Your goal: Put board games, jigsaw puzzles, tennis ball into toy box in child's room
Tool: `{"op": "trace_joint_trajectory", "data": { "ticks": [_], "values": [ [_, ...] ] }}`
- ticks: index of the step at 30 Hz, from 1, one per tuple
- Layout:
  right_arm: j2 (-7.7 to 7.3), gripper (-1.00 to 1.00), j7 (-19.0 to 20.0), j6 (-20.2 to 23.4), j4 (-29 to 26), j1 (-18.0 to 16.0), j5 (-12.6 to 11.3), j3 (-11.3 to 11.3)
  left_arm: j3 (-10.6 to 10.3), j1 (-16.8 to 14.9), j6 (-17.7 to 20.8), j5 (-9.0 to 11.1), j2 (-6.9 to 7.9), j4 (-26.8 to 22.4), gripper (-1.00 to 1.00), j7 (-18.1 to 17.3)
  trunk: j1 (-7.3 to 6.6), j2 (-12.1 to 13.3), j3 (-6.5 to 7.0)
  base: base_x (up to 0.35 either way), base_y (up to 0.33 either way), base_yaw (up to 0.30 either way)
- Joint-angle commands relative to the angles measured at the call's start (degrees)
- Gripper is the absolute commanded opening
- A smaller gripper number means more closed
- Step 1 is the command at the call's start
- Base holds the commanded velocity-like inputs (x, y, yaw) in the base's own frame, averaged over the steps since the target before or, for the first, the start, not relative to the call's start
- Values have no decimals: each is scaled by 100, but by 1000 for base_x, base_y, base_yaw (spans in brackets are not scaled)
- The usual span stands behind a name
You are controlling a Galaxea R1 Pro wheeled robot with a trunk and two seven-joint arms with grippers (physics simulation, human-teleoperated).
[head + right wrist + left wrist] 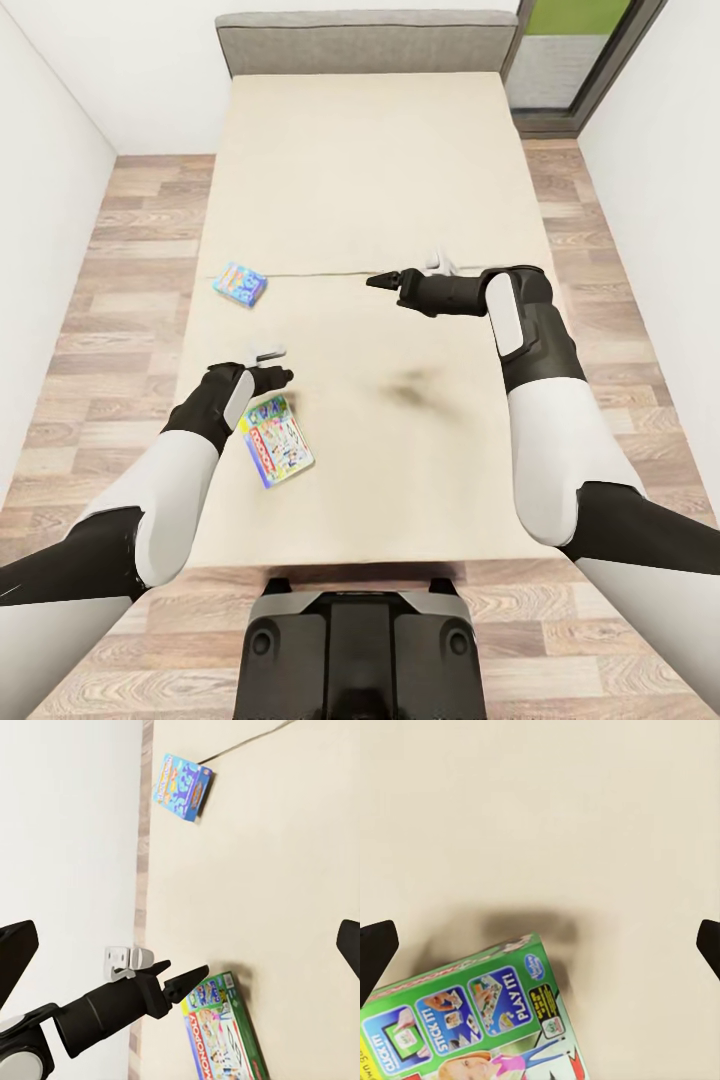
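**Mia:** What was lying on the big low bed with the beige cover (400, 180)?

**Tom:** Two flat game boxes. The pale green printed box with many colours (277, 440) lay near the foot of the bed, on the robot's left side. It had a red band with white letters, small blue picture squares and a photo of a girl on it. It sat a bit crooked on the cover.

**Mia:** And the other one?

**Tom:** The small blue printed box (240, 284) lay farther up the bed, close to the left edge, next to a thin dark line across the cover. The two boxes were well apart.

**Mia:** Where was the black left gripper (272, 366)?

**Tom:** It hung right over the top end of the pale green box. Its jaws were spread wide and held nothing. In the left wrist view the box corner sat between the two dark tips.

**Mia:** And the black right gripper (381, 281)?

**Tom:** It was out over the middle of the bed, pointing toward the blue box but far from it. In the right wrist view its jaws were wide apart and held nothing too.

**Mia:** What was around the bed?

**Tom:** A wooden plank floor (130, 260), white walls and a grey headboard (365, 42).
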Motion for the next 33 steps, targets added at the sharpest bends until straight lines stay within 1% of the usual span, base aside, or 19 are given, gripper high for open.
{"op": "trace_joint_trajectory", "data": {
  "ticks": [1,11,21,33],
  "values": [
    [6,100,27,33,-1,-5,16,-24,31,-3,31,2,-7,-9,100,11,3,-10,-16,0,0,0],
    [8,100,27,33,-3,-7,16,-25,31,-3,20,2,-5,-9,100,11,3,-10,-110,0,0,0],
    [14,100,27,33,-4,-7,16,-23,32,-3,-122,2,-5,-9,100,11,3,-10,-204,0,0,0],
    [42,100,27,33,-4,-7,16,-23,31,-3,-167,2,-5,-9,100,11,3,-10,-316,0,0,0]
  ]
}}
